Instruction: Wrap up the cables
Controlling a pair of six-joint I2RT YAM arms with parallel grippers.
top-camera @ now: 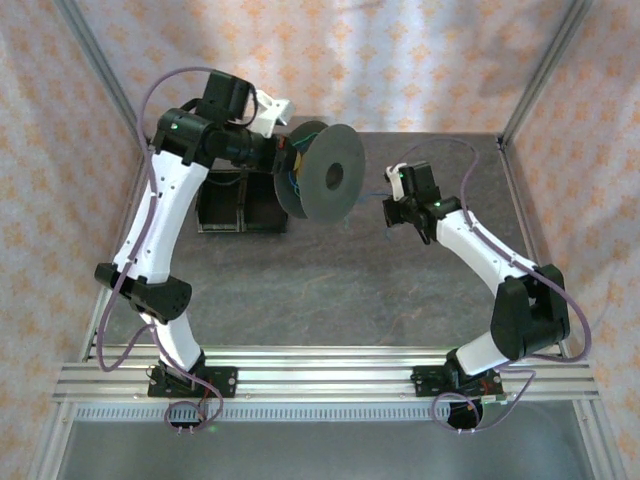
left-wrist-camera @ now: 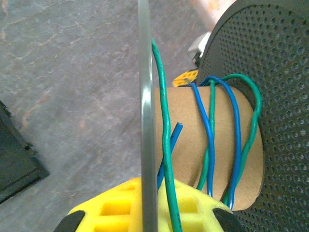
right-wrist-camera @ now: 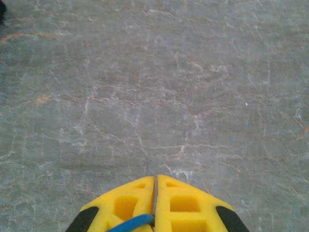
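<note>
Left wrist: left claw (left-wrist-camera: pixel 148 193) clamps spool flange (left-wrist-camera: pixel 146 96) edge; right wrist: right claw (right-wrist-camera: pixel 155 181) pinches blue cable (right-wrist-camera: pixel 133 223) over bare worktop (right-wrist-camera: pixel 154 87).

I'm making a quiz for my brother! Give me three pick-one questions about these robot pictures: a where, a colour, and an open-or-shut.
1. Where is the spool? A lying flat, untouched; B held up by the left gripper; C inside a drawer.
2. Which colours are the cables on it? A green and blue; B red and white; C all black.
3. How are the fingers of the right gripper? A wide open; B around the spool; C shut.
Answers: B, its rim sits between the yellow fingers; A, both wind round the cardboard core; C, they meet, a blue cable at their seam.
</note>
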